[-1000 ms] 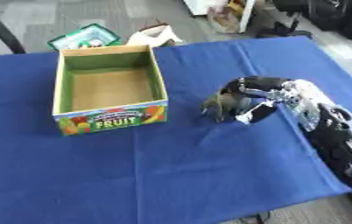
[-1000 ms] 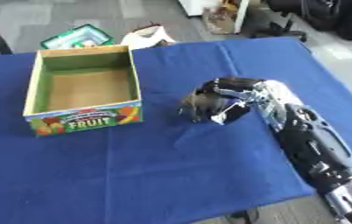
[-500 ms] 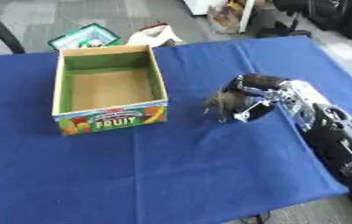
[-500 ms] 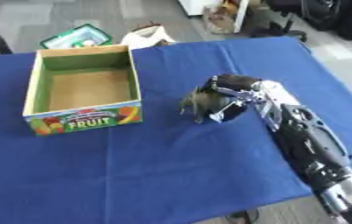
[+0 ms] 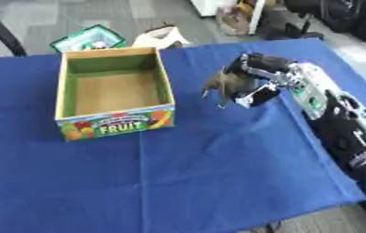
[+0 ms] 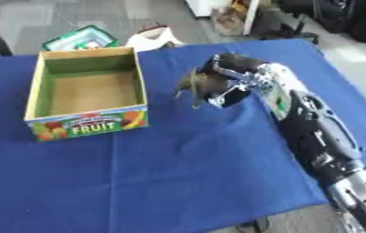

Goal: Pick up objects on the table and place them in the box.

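Note:
My right hand (image 5: pixel 259 80) hangs above the blue table, its fingers curled round a small dark brownish object (image 5: pixel 221 84) that pokes out on the hand's left side. The open cardboard box (image 5: pixel 113 123) marked FRUIT stands to the left of the hand, and I see nothing inside it. The hand and the object are a short way to the right of the box's right wall, level with its middle. My left hand shows in neither view.
A blue cloth covers the table (image 5: pixel 202 182). Beyond the far edge, on the floor, lie a green packet (image 5: pixel 87 40) and a white bag (image 5: pixel 160 36). Dark bags and furniture stand at the upper right.
My right hand has lifted with the dark object and moved left and away from me, toward the box. The box has stayed where it was.

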Motion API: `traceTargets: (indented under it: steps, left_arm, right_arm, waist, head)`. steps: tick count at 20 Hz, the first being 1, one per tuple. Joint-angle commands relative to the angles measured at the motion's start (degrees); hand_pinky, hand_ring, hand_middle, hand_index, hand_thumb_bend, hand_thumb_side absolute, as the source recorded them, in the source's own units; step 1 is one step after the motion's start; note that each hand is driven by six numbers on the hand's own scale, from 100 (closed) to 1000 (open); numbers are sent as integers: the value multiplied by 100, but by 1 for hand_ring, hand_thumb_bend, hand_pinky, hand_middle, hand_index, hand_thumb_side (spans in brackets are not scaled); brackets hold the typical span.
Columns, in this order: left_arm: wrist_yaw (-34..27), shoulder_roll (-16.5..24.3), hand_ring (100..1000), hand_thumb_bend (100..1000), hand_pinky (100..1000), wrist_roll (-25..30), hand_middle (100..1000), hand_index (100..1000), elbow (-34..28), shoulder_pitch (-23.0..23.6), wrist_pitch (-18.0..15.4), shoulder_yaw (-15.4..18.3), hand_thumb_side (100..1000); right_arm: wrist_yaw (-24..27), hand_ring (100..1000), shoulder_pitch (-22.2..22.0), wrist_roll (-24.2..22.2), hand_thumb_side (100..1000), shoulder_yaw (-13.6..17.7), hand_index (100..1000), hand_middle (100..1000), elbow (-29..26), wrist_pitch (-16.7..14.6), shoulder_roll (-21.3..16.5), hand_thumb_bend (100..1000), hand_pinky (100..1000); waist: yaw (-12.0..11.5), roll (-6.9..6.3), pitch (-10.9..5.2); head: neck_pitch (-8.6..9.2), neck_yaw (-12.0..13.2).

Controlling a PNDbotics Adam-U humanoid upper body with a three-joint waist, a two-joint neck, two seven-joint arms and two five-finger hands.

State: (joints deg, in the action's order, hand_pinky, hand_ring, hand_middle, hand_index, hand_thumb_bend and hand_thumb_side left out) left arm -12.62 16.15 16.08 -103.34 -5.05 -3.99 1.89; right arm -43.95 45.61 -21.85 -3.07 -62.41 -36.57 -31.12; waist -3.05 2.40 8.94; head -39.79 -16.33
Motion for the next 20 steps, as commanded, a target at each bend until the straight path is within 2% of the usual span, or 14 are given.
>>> traceTargets:
  steps: [1,4,7,9,15,20]
  left_arm:
    - [-25,100,523,100,588,21,564,617,-60,-20,-5,-2,810]
    - [-29,101,523,100,587,25,565,617,-60,-20,-6,-7,808]
    - [-58,90,522,100,587,78,565,617,-66,-46,-5,-73,805]
    - [-73,90,522,100,588,91,565,617,-71,-59,-10,-79,805]
    - [-91,67,522,100,587,122,565,617,-90,-131,-14,-104,804]
    - [-111,58,522,100,587,155,565,616,-109,-185,-26,-140,802]
  right_arm:
    - [155,388,377,-147,199,-32,539,356,-103,-23,38,100,601]
    - [179,390,473,-198,199,-53,542,357,-73,-37,88,100,600]
    - [191,394,801,-385,200,-237,546,360,85,-122,402,100,600]
    - [114,389,1072,-520,185,-250,543,355,338,-107,672,100,589]
    - [-189,406,1775,-821,191,-113,557,367,1204,109,1543,100,593]
    - [-690,421,1997,-744,202,31,574,381,1738,370,1897,100,600]
  waist:
    - [-14,-18,-108]
    - [-26,-24,-116]
    - [-241,-51,-139]
    - [-305,-60,-128]
    - [-527,-74,-52]
    - [-772,-104,7]
  head:
    - [-52,-22]
    - [-54,-32]
    - [-49,-149]
    - [-32,-165]
    - [39,-212]
    - [87,-308]
